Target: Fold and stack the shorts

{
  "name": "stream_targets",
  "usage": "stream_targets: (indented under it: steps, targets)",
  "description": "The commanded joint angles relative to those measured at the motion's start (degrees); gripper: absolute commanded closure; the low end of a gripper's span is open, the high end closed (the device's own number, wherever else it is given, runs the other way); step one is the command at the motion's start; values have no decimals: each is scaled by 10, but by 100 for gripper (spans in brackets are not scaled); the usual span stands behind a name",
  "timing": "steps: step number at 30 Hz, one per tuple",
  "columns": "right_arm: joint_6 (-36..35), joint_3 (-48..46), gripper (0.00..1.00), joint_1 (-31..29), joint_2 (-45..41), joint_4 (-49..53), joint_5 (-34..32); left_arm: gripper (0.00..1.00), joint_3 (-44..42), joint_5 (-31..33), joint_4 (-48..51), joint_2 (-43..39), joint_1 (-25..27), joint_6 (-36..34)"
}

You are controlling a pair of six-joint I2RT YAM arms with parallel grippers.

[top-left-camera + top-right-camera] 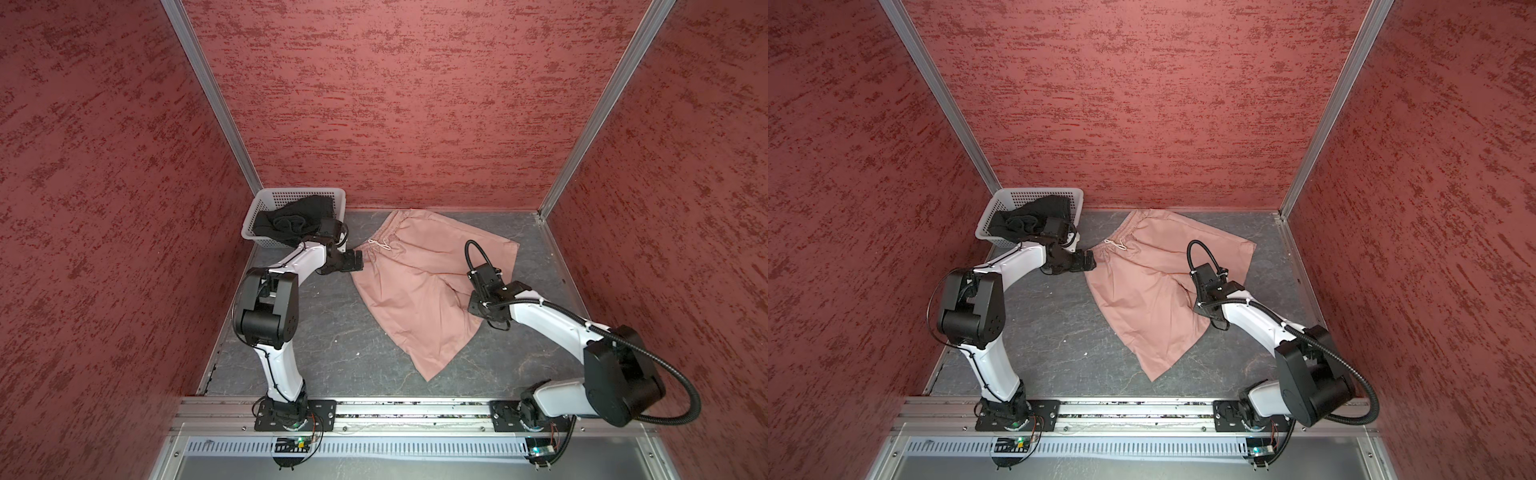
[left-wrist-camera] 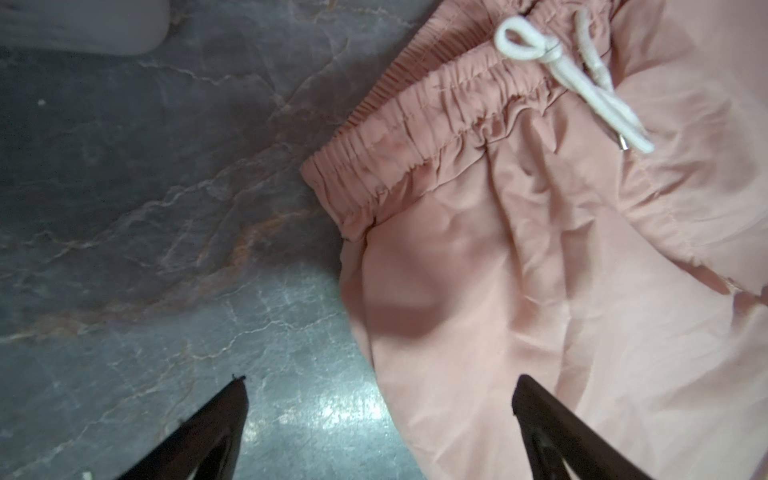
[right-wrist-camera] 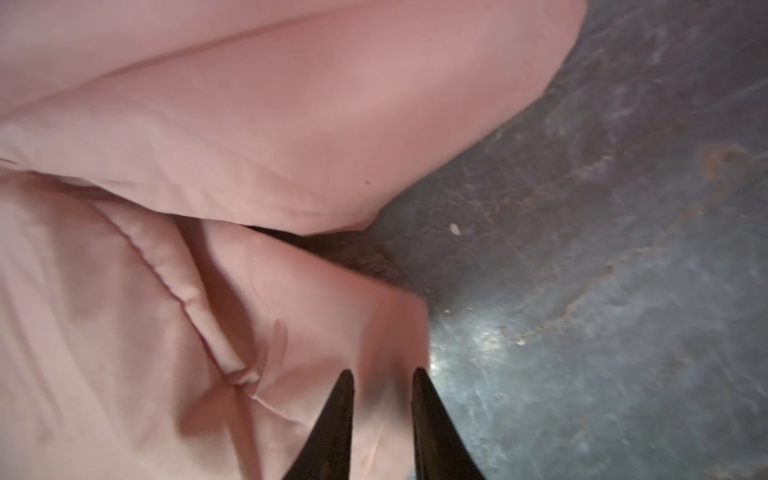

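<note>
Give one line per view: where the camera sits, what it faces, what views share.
Top views: overhead, front side, looking down on both arms, pink shorts, basket holding black shorts.
Left wrist: on left arm, looking past the open left gripper at waistband and drawstring.
Right wrist: on right arm, looking past the right gripper at a leg hem.
Shared: all show pink shorts and table.

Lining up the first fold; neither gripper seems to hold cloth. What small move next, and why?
Probably lower the left gripper and grip the pink shorts at the side edge below the waistband: its jaws stand wide, straddling that edge, and the shorts lie unfolded. The right gripper hovers open over a leg hem.
</note>
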State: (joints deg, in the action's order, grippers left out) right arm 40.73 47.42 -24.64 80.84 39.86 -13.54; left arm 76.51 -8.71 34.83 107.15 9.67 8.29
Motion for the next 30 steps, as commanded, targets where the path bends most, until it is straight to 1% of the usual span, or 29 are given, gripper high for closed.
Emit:
stream_targets:
  steps: [1,4,6,8,9,10,11,13,15,17,19,21,23,26,30]
  targets:
    - [-2,28,55,2,0,79,-24,0,26,17,21,-16,10,-8]
    - [-13,40,44,2,-41,56,-28,1,38,-9,-5,-24,22,-33]
    - [-28,33,41,9,-72,3,-30,0,60,-41,-21,-23,32,-51]
    - [-48,22,40,27,-89,-61,-17,1,90,-103,-36,-11,43,-74]
    - [-59,13,40,41,-92,-97,-8,1,114,-151,-34,8,47,-90]
    - [-69,5,40,59,-90,-130,2,1,141,-182,-31,30,53,-102]
    - [-75,-2,40,77,-85,-153,10,1,163,-186,-28,50,59,-107]
    - [-89,-5,40,117,-65,-196,42,1,216,-167,-12,98,70,-111]
    - [-103,-4,39,147,-44,-234,63,1,249,-137,-4,133,72,-111]
    - [-112,2,37,171,-16,-264,75,1,273,-95,10,161,72,-111]
    - [-118,13,33,194,19,-286,94,1,279,-78,17,180,72,-118]
    - [-121,18,31,215,63,-307,108,1,272,-56,18,192,73,-114]
    - [-121,16,30,235,93,-332,129,1,257,-36,21,195,71,-99]
    - [-118,22,30,256,136,-361,161,1,210,-36,9,181,63,-72]
    - [-116,59,29,258,203,-372,194,1,136,-47,-12,150,48,-37]
